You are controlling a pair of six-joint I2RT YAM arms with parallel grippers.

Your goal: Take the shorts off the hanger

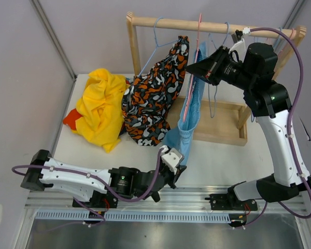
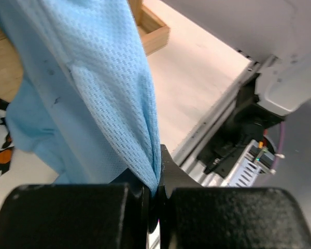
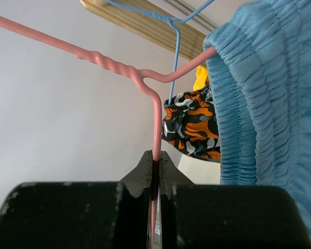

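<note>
Hanging from the pink hanger (image 1: 198,39) on the wooden rack (image 1: 166,22), the light blue shorts (image 1: 189,111) are seen draped down toward the table (image 1: 223,155), their lower end reaching the near side of the tabletop. In the right wrist view the gathered waistband is shown threaded over one arm of that hanger. The lower edge of the fabric is pinched by the left gripper (image 1: 180,166), which lies low near the front edge of the table; in the left wrist view the fingers are pressed together with a fold of the blue mesh caught between them. The right gripper (image 1: 191,67) is held high beside the rail, and its fingers are clamped on the straight wire of the pink hanger, just below the twisted neck. A blue hanger (image 1: 155,32) is hooked on the rail to the left, apart from the pink one. The blotch-print shorts (image 1: 153,98) are spread just left of the light blue pair, their upper end raised toward the rail and their lower part resting on the table. Further left, the yellow shorts (image 1: 101,106) are heaped on the table against the blotch-print pair, and the red-orange shorts (image 1: 71,118) are partly covered beneath the yellow heap at the table's left edge.
</note>
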